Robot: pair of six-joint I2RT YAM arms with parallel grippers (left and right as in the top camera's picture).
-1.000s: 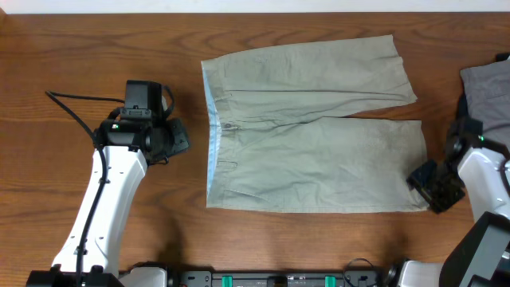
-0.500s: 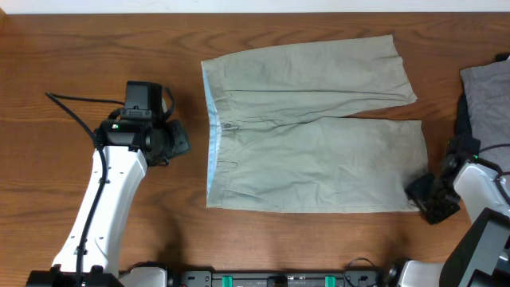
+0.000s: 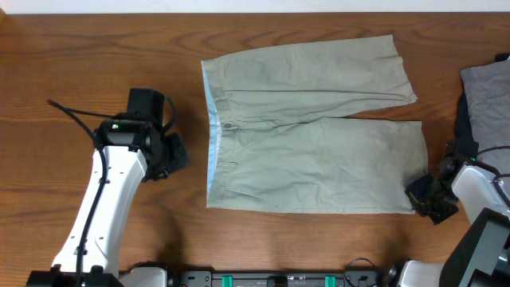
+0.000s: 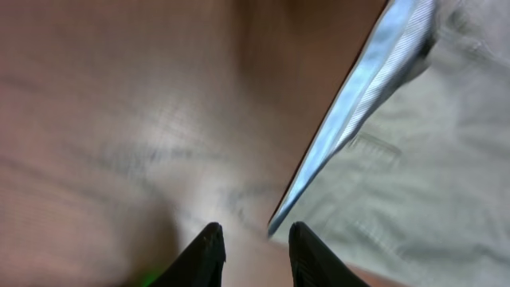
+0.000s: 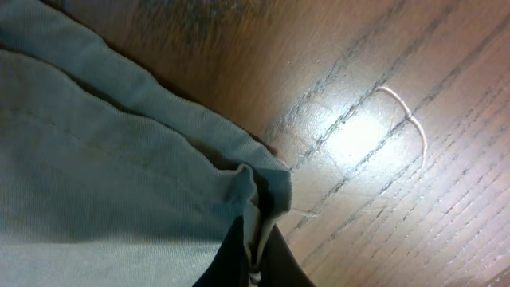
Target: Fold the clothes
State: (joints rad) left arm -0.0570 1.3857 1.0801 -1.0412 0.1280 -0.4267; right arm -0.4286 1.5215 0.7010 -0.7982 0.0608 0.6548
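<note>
1. Desk [image 3: 96, 48]: brown wood grain. It carries everything listed.

2. Shorts [image 3: 311, 159]: pale khaki, lying flat and opened out between the two sets of jaws. The waistband is towards the left jaws and both leg hems towards the right jaws. Judged to be laid out this way so that one long edge can be lifted and folded over the other; no fold is made yet.

3. Left arm [image 3: 103, 199]: white, with its head just outside the waistband end. The left jaws are spread with nothing between them. In the left wrist view the near waistband corner [image 4: 275, 227] sits right at the mouth of the gap, probably lined up for a pinch.

4. Right arm [image 3: 478, 191]: at the near leg's outer hem. The right jaws are pressed together on the hem corner [image 5: 259, 191], and the cloth bunches into the grip. Probably held so that both near corners can rise as one.

5. Grey garment [image 3: 486, 88]: beyond the right jaws at the desk edge, apart from the shorts. It is not part of this job.

6. Waistband lining [image 4: 358, 104]: a pale blue strip showing along the edge ahead of the left jaws.

7. Button [image 3: 229, 126]: small, on the waistband and well past the left jaws.

8. Thread loop [image 5: 406, 119]: white, on bare wood beside the right jaws.
</note>
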